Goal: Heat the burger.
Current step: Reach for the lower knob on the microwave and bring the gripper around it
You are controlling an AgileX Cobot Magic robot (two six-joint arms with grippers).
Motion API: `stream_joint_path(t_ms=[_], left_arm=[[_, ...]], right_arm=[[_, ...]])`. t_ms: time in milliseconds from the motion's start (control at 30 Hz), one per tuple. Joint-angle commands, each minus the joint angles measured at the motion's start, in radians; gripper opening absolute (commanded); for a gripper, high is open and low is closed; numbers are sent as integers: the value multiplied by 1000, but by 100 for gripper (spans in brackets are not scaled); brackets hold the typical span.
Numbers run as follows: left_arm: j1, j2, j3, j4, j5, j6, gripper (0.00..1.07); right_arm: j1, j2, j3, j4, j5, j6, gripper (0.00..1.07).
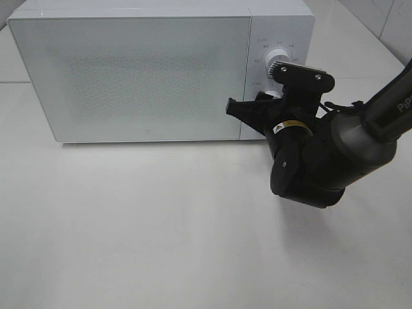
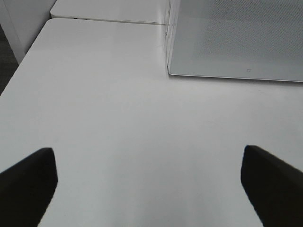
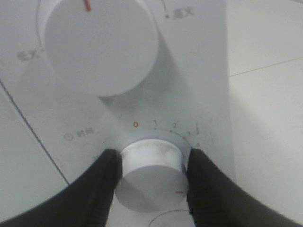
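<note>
The burger is out of view. The white microwave (image 1: 154, 71) stands at the back of the table with its door closed. My right gripper (image 1: 273, 96) reaches to the control panel, and in the right wrist view it (image 3: 152, 158) is shut on the lower knob (image 3: 149, 177), one dark finger (image 3: 94, 189) pressed against each side. The knob's red mark points away from the 0 on its dial. Above it sits the upper knob (image 3: 102, 45). My left gripper (image 2: 151, 184) hangs open over bare tabletop, nothing between its fingers.
The left wrist view shows the microwave's front left corner (image 2: 169, 71) and the white table's edge (image 2: 28, 61) further out. The right arm's dark body (image 1: 322, 161) hangs over the table in front of the panel.
</note>
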Motion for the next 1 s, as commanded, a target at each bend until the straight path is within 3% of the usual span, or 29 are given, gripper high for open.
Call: stream_joint_path(t_ms=[33, 267, 467, 1000], left_arm=[[3, -16, 1, -7, -2, 0, 98], [3, -16, 1, -7, -2, 0, 98], [3, -16, 1, -7, -2, 0, 98], [3, -16, 1, -7, -2, 0, 98]], right_arm=[[-2, -3, -29, -133, -25, 185, 0], [-2, -3, -28, -205, -25, 669, 0], [-2, -3, -28, -220, -32, 945, 0], [-2, -3, -28, -254, -87, 1501, 0]])
